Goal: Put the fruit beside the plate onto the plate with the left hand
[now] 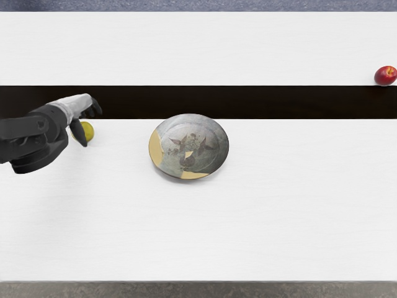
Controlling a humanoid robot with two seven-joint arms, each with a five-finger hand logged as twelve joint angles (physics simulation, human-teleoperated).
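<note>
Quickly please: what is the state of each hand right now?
Left hand: at the yellow fruit; whether it grips it cannot be told.
Right hand: not in view.

A bare stretch of white table (260,217) lies between the yellow-green fruit (89,131) at the left and the plate (154,146) in the middle, giving a free path rightward. The left hand (74,110) covers the fruit's left and far sides. The table near and right of the plate is open. A dark gap (248,102) runs across behind the plate. A red apple (385,75) sits well apart, far right.
</note>
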